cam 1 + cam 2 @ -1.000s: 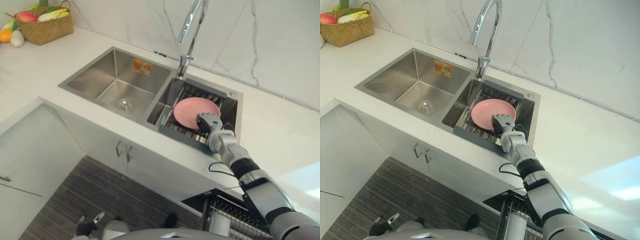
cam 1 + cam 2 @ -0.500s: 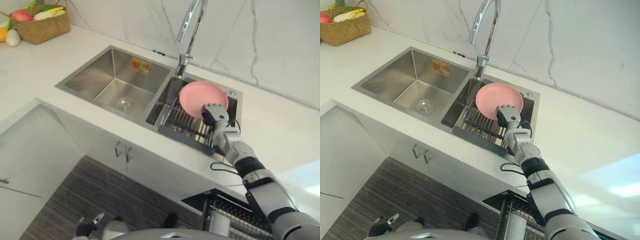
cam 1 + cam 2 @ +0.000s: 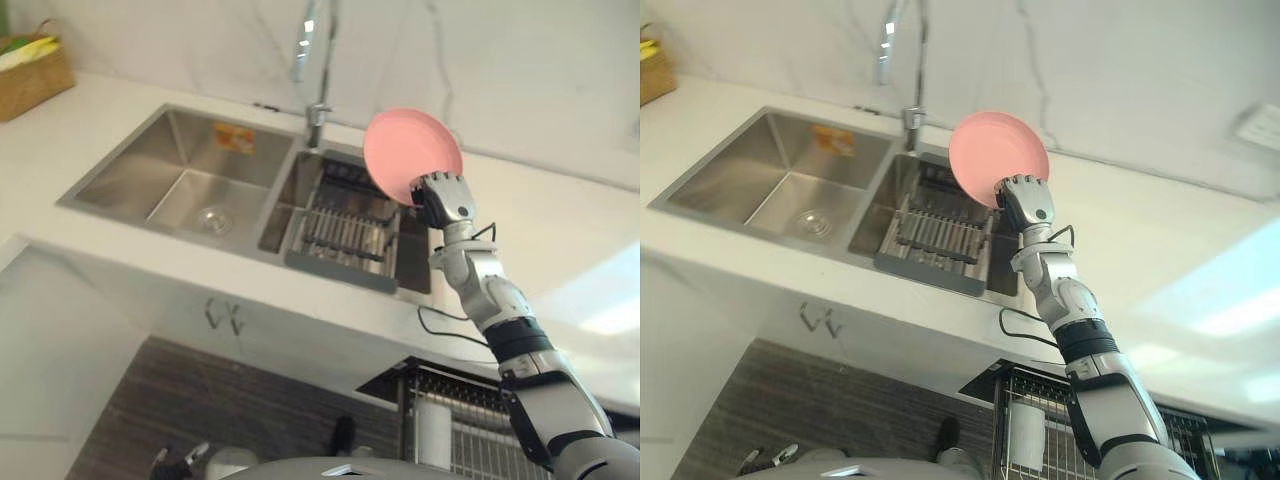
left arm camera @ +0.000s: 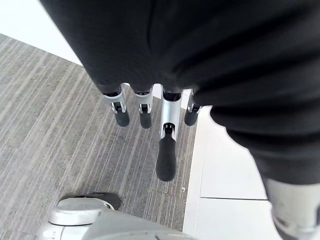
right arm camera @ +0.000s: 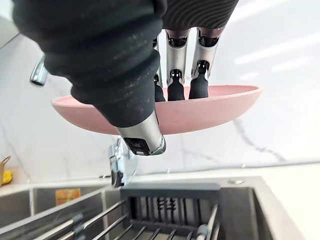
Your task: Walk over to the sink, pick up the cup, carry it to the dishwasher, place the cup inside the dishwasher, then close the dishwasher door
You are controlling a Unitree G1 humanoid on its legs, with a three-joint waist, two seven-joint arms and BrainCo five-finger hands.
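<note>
No cup shows; the thing in hand is a pink plate. My right hand is shut on the plate's lower edge, with fingers inside the dish and the thumb under it. The plate is held tilted in the air above the right end of the sink's right basin, well clear of the dark wire rack that lies in that basin. My left hand hangs low over the grey striped floor, fingers relaxed and holding nothing.
The steel double sink is set in a white counter, with a tall faucet behind it. A woven basket sits at the far left. Below the counter's front right, a dishwasher rack is pulled out with a white cylindrical item in it.
My right hand has lifted the pink plate from the sink rack up into the air above the counter. The camera has also shifted, so the sink sits further left.
</note>
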